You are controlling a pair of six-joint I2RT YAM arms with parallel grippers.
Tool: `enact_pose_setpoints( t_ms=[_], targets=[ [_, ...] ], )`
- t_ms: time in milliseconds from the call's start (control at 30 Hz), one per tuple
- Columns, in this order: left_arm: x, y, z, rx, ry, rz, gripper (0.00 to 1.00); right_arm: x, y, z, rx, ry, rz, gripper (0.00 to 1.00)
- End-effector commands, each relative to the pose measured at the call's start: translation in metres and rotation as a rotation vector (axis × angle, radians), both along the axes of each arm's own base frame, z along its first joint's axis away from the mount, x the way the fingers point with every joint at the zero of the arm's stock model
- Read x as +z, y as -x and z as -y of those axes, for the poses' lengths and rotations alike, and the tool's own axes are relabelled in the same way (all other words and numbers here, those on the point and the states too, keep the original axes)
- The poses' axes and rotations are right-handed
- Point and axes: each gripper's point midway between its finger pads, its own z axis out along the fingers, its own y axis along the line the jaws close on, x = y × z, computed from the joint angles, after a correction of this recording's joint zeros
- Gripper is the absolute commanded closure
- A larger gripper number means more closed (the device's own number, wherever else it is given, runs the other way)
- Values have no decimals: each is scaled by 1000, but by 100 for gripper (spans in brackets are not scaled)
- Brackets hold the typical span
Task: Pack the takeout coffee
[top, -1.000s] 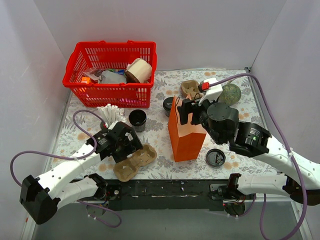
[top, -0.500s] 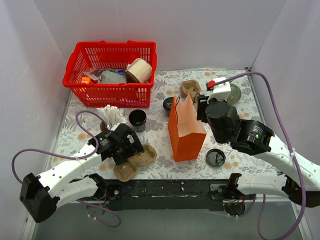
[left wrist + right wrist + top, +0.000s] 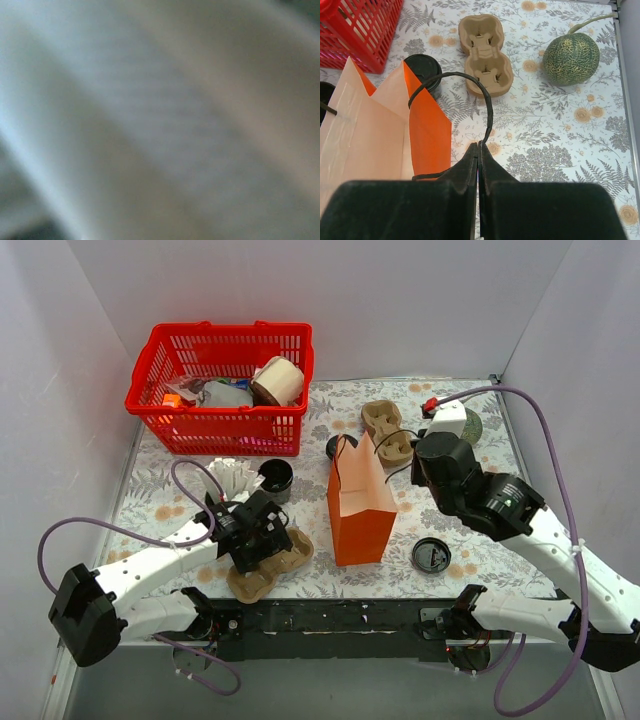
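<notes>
The takeout coffee point(image 3: 275, 477), a short black cup with a dark inside, stands left of the orange paper bag point(image 3: 360, 512). My right gripper point(image 3: 478, 145) is shut on the bag's black cord handle point(image 3: 488, 106), just right of the bag's open top point(image 3: 365, 135); from above the right gripper point(image 3: 406, 454) is seen there too. My left gripper point(image 3: 260, 537) hangs low over the brown cardboard cup carrier point(image 3: 268, 565), its fingers spread. Whether they touch the carrier I cannot tell. The left wrist view is a grey blur.
A red basket point(image 3: 160, 400) of goods stands at the back left. A grey cup of white sticks point(image 3: 228, 478) is beside the coffee. A second black cup point(image 3: 422, 70), another carrier point(image 3: 485, 52), a melon point(image 3: 570, 57) and a flat black lid point(image 3: 431, 555) surround the bag.
My right gripper has gone from open to shut on the bag's handle, and the bag has shifted left. My left gripper has moved slightly lower over the carrier.
</notes>
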Motion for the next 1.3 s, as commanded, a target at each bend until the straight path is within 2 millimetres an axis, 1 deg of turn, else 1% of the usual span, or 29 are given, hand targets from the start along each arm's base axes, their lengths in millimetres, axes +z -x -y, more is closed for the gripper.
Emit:
enact_pose_setpoints(
  t_ms=[0, 167, 200, 433, 567, 633, 767, 833, 967, 1000, 1033, 1067, 1100, 1133, 1267],
  targets=[
    [-3, -4, -7, 51, -52, 4, 17, 8, 8, 1, 23, -84, 15, 99],
    [-9, -4, -8, 67, -81, -6, 21, 11, 9, -4, 62, -90, 23, 99],
    [-10, -4, -8, 67, -84, -7, 24, 11, 9, -5, 62, -90, 23, 99],
    [-18, -1, -11, 103, -135, -21, 28, 13, 8, -5, 67, -86, 31, 99],
    [-20, 3, -12, 102, -182, -31, 29, 13, 8, -4, 64, -84, 34, 99],
    [-25, 6, -14, 104, -210, -45, 30, 13, 9, -3, 63, -81, 34, 99],
    [-27, 11, -20, 121, -246, -59, 32, 14, 9, -2, 62, -83, 37, 99],
    [-24, 11, -22, 129, -241, -52, 32, 14, 9, -1, 57, -82, 38, 99],
    [-6, 5, -17, 126, -169, 9, 31, 14, 9, -1, 55, -79, 40, 99],
    [2, 5, -21, 133, -167, 30, 30, 14, 9, -1, 55, -81, 41, 99],
    [7, 2, -26, 151, -177, 53, 27, 15, 8, 0, 53, -80, 42, 99],
    [17, -6, -28, 169, -185, 93, 25, 15, 9, 0, 53, -80, 42, 99],
    [23, -6, -32, 175, -194, 107, 24, 14, 8, 0, 51, -79, 42, 99],
    [27, -8, -33, 177, -194, 118, 21, 15, 9, 1, 50, -80, 44, 99],
    [39, -16, -31, 162, -197, 154, 16, 15, 9, 1, 52, -83, 43, 99]
  ],
)
